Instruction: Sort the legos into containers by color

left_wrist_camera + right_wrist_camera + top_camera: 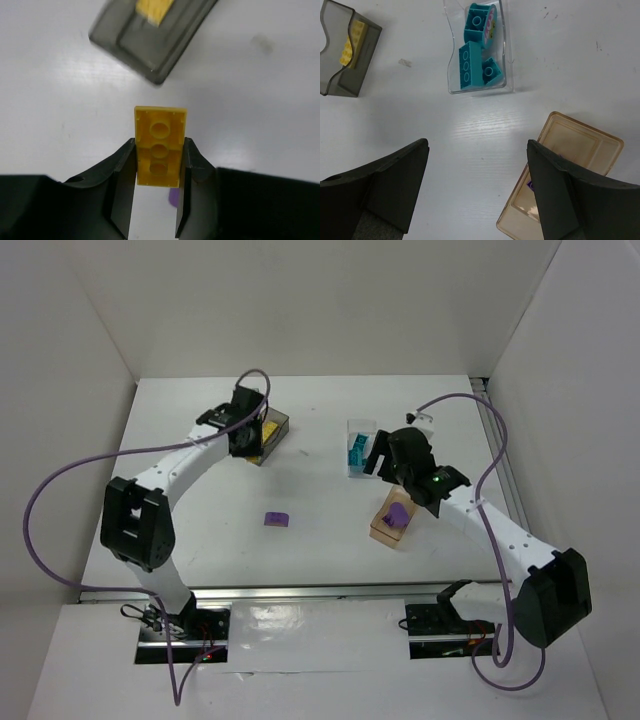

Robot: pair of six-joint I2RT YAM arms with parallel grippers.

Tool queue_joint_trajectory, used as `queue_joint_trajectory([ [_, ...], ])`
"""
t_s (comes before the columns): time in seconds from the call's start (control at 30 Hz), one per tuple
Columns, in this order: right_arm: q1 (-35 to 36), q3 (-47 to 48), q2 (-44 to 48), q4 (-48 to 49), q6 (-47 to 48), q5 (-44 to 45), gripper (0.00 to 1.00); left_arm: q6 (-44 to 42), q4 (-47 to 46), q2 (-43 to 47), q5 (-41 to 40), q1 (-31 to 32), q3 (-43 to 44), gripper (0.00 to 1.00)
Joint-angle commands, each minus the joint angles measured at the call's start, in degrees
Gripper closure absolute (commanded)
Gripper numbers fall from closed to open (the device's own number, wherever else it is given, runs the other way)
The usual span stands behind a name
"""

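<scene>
Left gripper (160, 154) clamped on a yellow lego (160, 131), hollow underside facing camera.
Brick sits lengthwise between the fingers (122, 175), far end past the tips. Smoky grey container (150, 50) lies beyond it on the white table (60, 110), not touching, blurred, with a yellow piece (154, 10) inside. Small purple bit (173, 197) shows below the brick.

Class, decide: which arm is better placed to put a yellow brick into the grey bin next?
Left. The left hand grips a yellow brick just short of the grey bin; the right hand is open, near the amber bin.
</scene>
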State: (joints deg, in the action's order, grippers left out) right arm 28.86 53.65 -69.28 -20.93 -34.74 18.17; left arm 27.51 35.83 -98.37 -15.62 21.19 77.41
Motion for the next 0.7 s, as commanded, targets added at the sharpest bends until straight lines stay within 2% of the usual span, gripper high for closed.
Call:
queue_joint_trajectory([
  [0.0,-1.0,-0.8,1.8,0.7,0.6,0.2,0.14,-5.1,1.8,-1.7,-0.3,-2.1,10.6,0.66],
  [0.13,-2.4,-1.4,3.8,-1.2,1.2,0.2,0.14,-6.4,4.7,-11.5,-3.3,-2.6,23.7,0.66],
  [0.27,-3.0,-1.4,6.4,-3.4,1.2,0.8,0.14,-6.4,5.6,-18.9,-3.8,-3.3,30.1,0.64],
  [0.33,-3.6,-1.4,7.2,-5.1,1.2,0.8,0.14,-6.4,6.3,-21.7,-3.4,-3.9,34.4,0.51],
  [0.37,-3.6,-1.4,7.8,-5.1,1.2,0.8,0.14,-6.4,7.0,-24.0,-3.4,-3.9,35.9,0.37],
  [0.4,-3.6,-1.4,7.8,-5.8,1.2,0.8,0.14,-6.4,7.7,-24.7,-3.4,-3.9,37.0,0.29],
  [0.43,-3.6,-1.4,8.5,-6.5,1.2,1.4,0.14,-6.4,7.7,-24.7,-2.8,-3.9,37.6,0.15],
  [0.5,-4.2,-1.4,9.1,-7.1,1.2,1.4,0.14,-5.8,7.7,-23.0,-2.2,-3.9,38.2,0.07],
  [0.67,-4.2,-1.4,9.6,-7.6,1.2,2.0,0.12,-4.7,7.7,-13.3,-1.6,-2.8,33.2,0.15],
])
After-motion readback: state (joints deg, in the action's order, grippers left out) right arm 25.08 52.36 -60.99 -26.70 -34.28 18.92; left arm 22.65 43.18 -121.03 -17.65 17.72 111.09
